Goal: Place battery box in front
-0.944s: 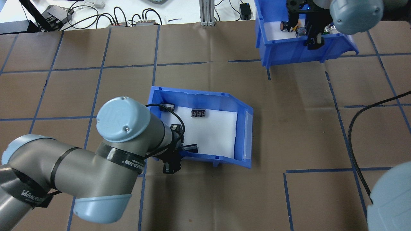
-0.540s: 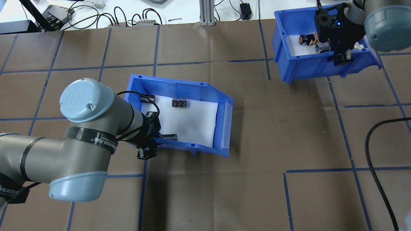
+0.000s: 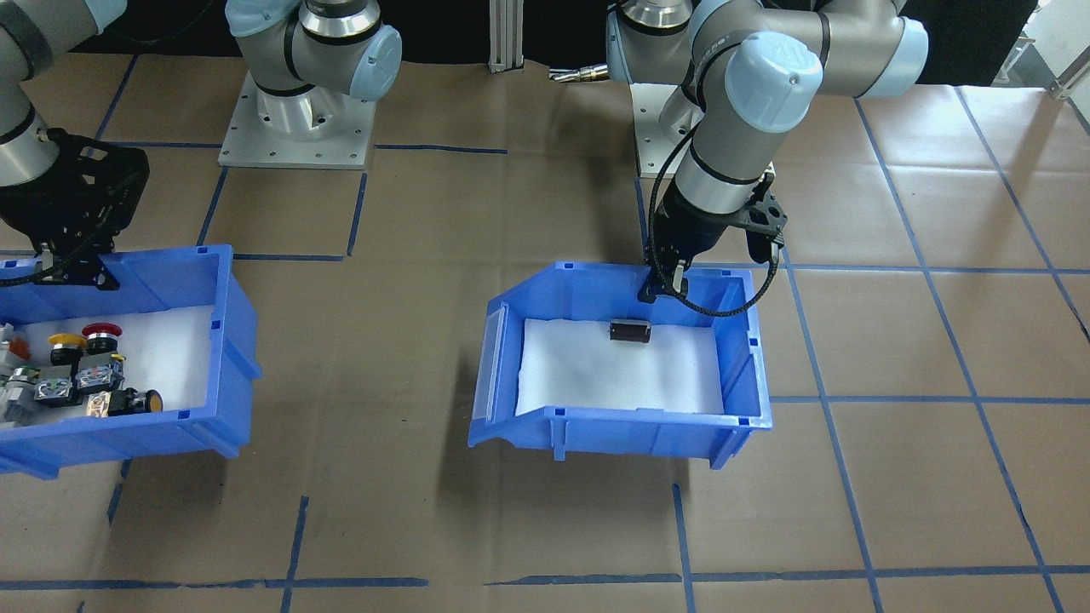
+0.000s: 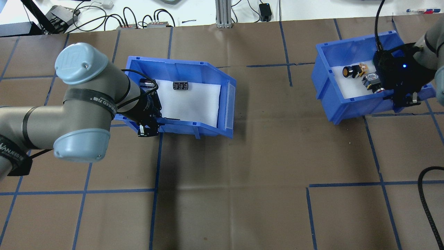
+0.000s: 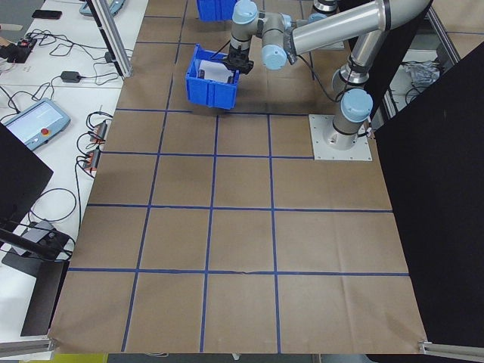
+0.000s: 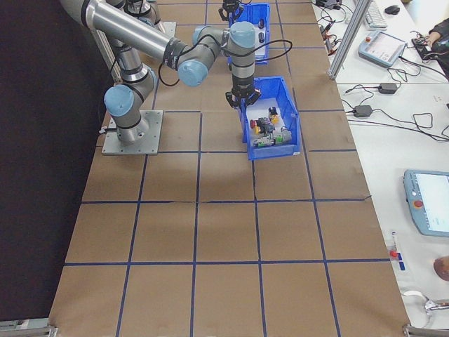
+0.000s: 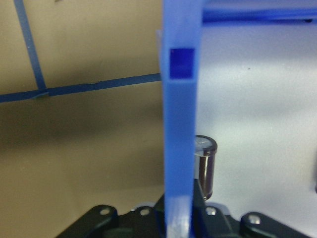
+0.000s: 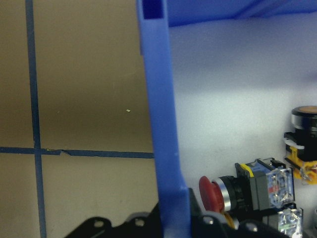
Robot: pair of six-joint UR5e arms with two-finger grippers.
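The left end effector is clamped on the near side wall of the battery box, one finger inside and one outside, as the left wrist view shows with the blue wall running up between them and a small black battery just inside. The box sits on the desk in the left half of the overhead view, toward the far edge, its sloped cut-away side facing the middle; a white foam liner and a dark battery pack show inside. The right end effector grips the wall of the switch bin in the same way, far to the right, with red and yellow push-buttons just inside that wall.

The step in hand looks like carrying or sliding the two bins apart to rearrange them. To finish, the left arm would need to bring the battery box toward the far, front part of the desk, keep it level so the batteries stay put, set it down flat, then release the wall.
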